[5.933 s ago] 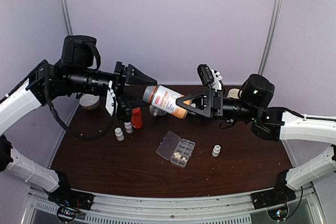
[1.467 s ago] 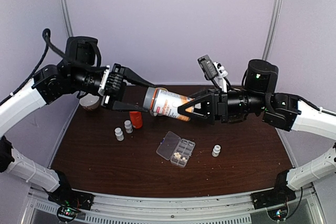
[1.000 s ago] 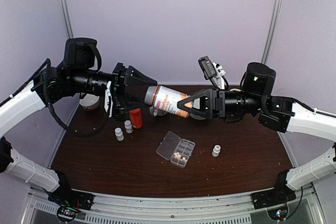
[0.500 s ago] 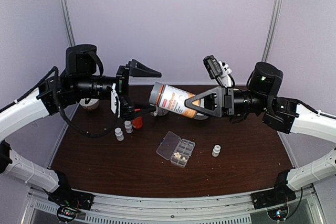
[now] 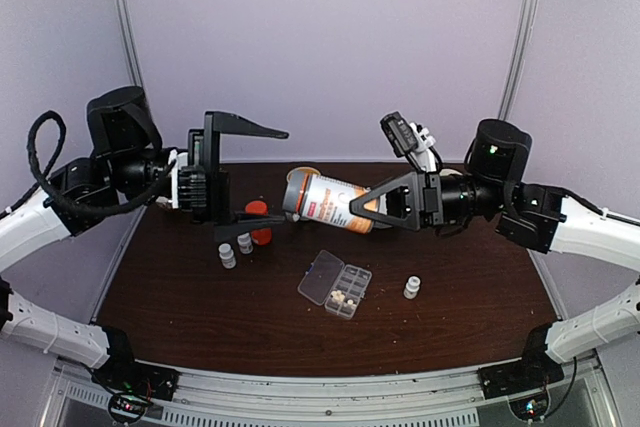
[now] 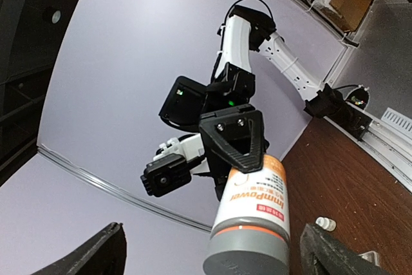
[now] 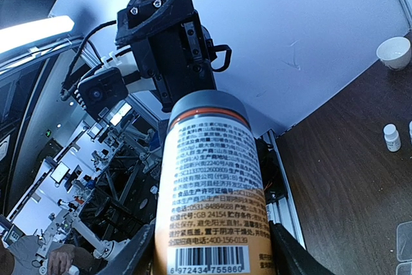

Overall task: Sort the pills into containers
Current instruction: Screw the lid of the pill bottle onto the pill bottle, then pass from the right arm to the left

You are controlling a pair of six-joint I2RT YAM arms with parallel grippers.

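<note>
Only a few whitish pills (image 5: 343, 297) lie in at least two compartments of the organizer box (image 5: 358, 277), which sits lid-open on the table (image 5: 200, 307) below both arms. Above it the right gripper (image 5: 372, 205) clamps the orange bottle (image 5: 325, 197) level, its grey cap (image 6: 248, 259) turned toward the left gripper (image 5: 268, 177), probably for unscrewing. The left jaws gape wide, clear of the cap, forearm level

Clear glossy plastic organizer box (image 5: 335, 285), dark wood-grain table (image 5: 200, 317) w/ slight sheen, glossy-labelled orange bottle (image 5: 328, 200).
</note>
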